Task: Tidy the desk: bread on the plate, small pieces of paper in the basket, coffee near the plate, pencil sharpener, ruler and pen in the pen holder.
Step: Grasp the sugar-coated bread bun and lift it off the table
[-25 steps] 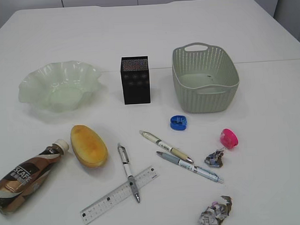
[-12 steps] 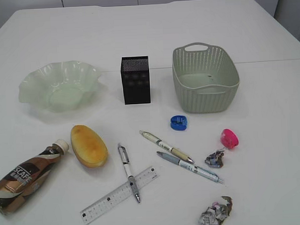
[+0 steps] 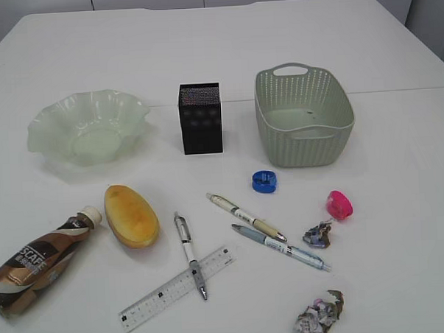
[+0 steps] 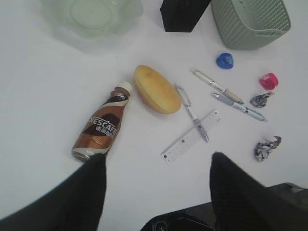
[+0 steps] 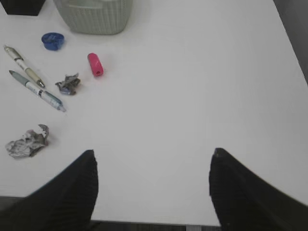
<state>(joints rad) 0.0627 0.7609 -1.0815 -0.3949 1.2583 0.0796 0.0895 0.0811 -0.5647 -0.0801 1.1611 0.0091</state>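
The bread [image 4: 157, 89] lies on its side on the bare bench [image 4: 43, 106], not yet on the plate [image 4: 91, 14], and in my left wrist view it sits ahead of the left end effector [image 4: 156, 180] and almost centred between its two dark fingers [image 4: 91, 187], well apart from them. Its long axis runs on a slant, from the far-left end near the coffee [image 4: 102, 124] cap down to the near-right end beside a pen [image 4: 192, 113] that crosses the ruler [image 4: 191, 137]. The coffee lies just to the left of the bread, close but I judge not touching. The plate sits farther ahead and to the left, past both. My left end effector stands spread wide and holds nothing. The right end effector [image 5: 151, 185] is likewise spread and empty, and from it I see only the two paper scraps, two pens, the pink [image 5: 95, 64] and blue [image 5: 52, 40] sharpeners, the basket [image 5: 94, 17] and a corner of the black box, all ahead and to its left; the bread is out of that view. So I judge the left arm the nearer one, and a grasp across the bread's short width would need the wrist turned to square with that slant.
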